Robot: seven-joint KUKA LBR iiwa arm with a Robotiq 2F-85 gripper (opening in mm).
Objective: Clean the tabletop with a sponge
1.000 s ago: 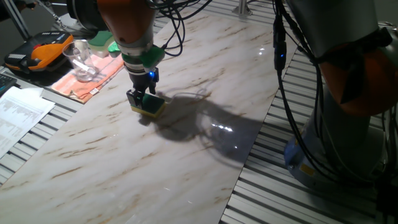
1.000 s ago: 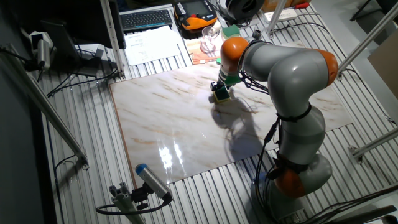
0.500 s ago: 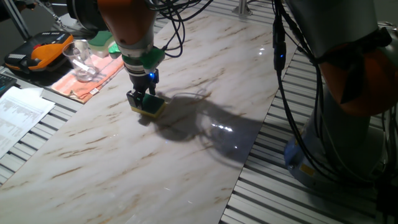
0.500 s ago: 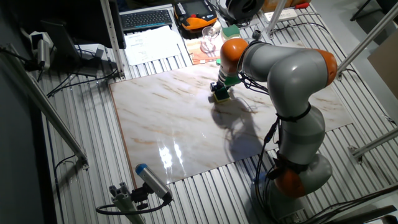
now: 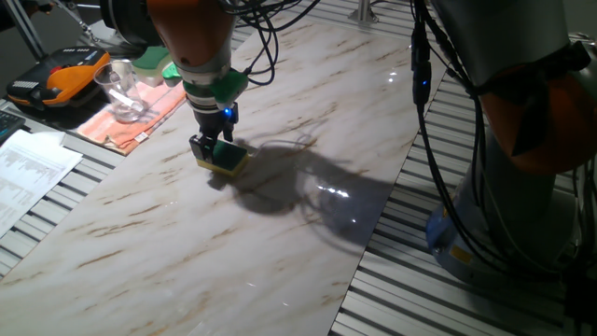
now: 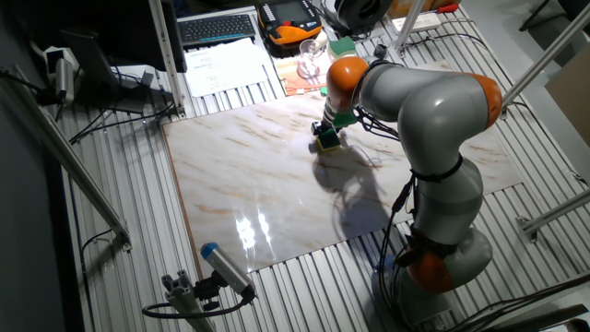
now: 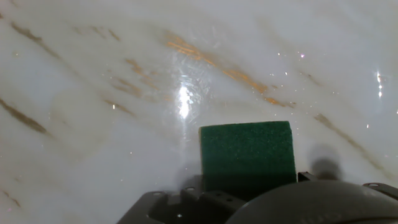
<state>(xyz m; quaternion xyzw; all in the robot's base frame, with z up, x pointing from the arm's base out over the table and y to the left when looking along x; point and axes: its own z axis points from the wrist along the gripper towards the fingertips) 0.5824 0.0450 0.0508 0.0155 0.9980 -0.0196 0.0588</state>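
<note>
Marble tabletop [image 5: 308, 121] — sponge [image 5: 224, 157] in end effector [image 5: 213, 147]

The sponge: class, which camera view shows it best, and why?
The hand view: the sponge is close in it, its green top sharp. One fixed view shows its yellow body under the tool; the other fixed view shows a speck.

One fixed view sits above the table, looking steeply down on the slab and the sponge [image 5: 222, 159]. The other fixed view hangs high and far back, looking down on the whole table [image 6: 240, 184] and arm. The hand view looks straight down, very near the sponge [image 7: 247, 152]. All three share the sponge.
</note>
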